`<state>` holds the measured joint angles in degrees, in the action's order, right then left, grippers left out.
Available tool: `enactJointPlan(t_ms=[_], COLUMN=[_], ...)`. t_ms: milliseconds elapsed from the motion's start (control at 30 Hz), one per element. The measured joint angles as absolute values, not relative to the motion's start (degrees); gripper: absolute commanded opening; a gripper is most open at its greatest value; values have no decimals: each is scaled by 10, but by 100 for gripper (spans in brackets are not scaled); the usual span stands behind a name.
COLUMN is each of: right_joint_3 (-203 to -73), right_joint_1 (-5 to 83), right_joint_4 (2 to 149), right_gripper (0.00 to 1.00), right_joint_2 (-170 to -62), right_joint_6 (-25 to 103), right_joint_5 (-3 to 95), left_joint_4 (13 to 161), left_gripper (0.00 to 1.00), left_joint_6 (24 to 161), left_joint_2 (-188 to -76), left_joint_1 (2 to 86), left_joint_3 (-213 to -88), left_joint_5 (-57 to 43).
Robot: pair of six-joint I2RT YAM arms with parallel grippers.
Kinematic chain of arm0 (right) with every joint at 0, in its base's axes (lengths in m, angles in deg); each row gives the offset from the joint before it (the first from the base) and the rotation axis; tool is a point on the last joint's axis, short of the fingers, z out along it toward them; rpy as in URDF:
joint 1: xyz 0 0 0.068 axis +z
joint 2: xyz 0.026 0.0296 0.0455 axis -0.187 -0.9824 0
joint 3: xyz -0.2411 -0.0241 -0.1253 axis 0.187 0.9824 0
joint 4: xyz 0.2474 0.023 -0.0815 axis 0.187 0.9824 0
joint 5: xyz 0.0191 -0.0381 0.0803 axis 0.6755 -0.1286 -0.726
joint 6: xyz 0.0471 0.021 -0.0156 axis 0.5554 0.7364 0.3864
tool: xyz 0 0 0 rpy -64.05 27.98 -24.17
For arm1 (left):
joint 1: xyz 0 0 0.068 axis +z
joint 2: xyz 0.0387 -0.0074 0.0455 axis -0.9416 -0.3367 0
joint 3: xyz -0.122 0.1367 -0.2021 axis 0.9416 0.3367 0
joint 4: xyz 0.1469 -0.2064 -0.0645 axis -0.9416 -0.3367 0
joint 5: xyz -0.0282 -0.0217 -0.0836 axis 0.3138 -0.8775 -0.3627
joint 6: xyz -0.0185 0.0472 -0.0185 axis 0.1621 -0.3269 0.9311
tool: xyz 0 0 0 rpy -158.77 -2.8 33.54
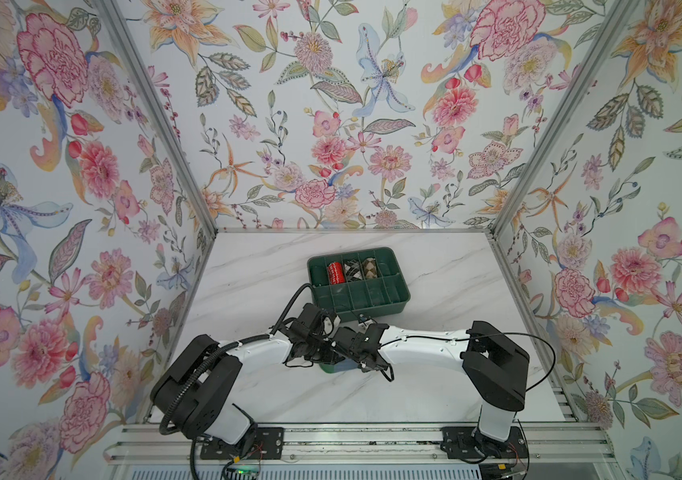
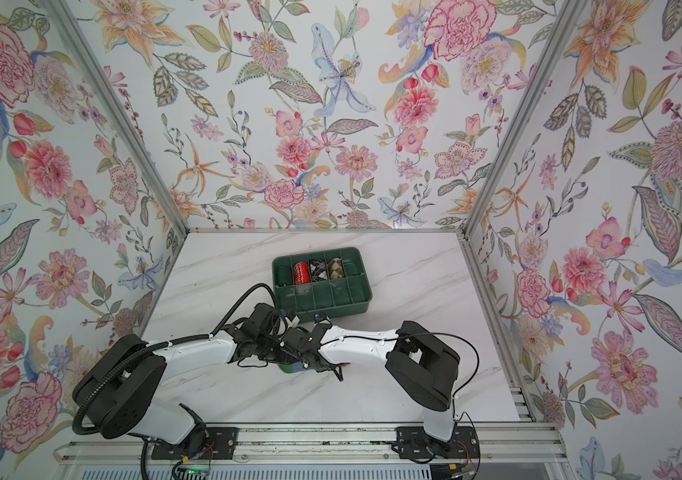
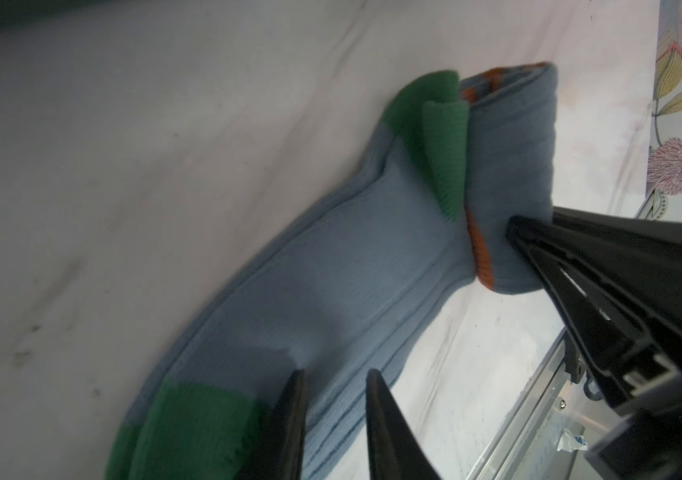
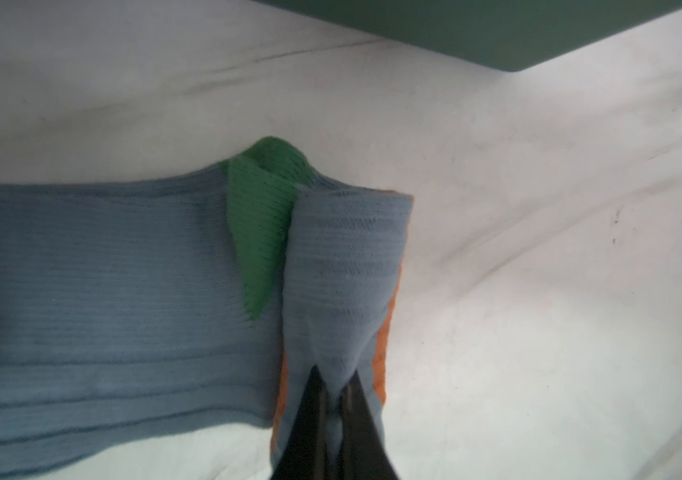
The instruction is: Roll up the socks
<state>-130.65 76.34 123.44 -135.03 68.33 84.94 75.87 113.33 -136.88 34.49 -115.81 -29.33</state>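
Observation:
The socks (image 3: 331, 270) lie flat on the marble table, grey-blue ribbed with green toe and heel. One end is rolled into a short roll (image 4: 343, 270) with orange showing at its edges. My right gripper (image 4: 334, 376) is shut on the near end of that roll, pinching the fabric. My left gripper (image 3: 335, 374) stands slightly open over the flat part near the green toe, with ribbed fabric showing flat between its tips. In both top views the two wrists meet over the socks (image 1: 333, 369), and only a green-blue sliver (image 2: 289, 368) shows.
A green divided tray (image 1: 397, 299) stands just behind the arms. It holds a red patterned bundle (image 1: 335, 272), a black-white bundle (image 1: 351, 270) and a brown bundle (image 1: 369, 268). Floral walls close in three sides. A metal rail (image 1: 351, 436) runs along the front.

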Motion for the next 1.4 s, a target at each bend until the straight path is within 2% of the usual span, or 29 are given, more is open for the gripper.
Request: enactJointPlan(t_ms=[367,633,867,1167,1300,1400], right_joint_3=[-1290,-1223,-1150,-1060,-1004,-968], right_joint_1=[770,751,712,620,549,507], right_joint_4=[1200,1125,1045,955,943,944], right_gripper=[36,47,58,58,58,55], right_joint_2=[-1337,-1261,-1182,-1046,-988,-964], right_joint_6=[683,673,665,668,687,690], right_joint_5=[821,767,703,616,586,559], left_joint_4=[756,739,723,707,678,661], left_gripper=[28,27,21,18,19,16], left_joint_6=[1106,1088,1084,1089,1091,1091], left_joint_2=[-1382,-1414,-1415,-1415,-1415,-1419], left_joint_1=[354,356,357,346,302,255], left_joint_3=[-1172,-1208,-1254,-1297,-1349,-1400], left_joint_5=[-305,-315,-316,-300,-270,-249])
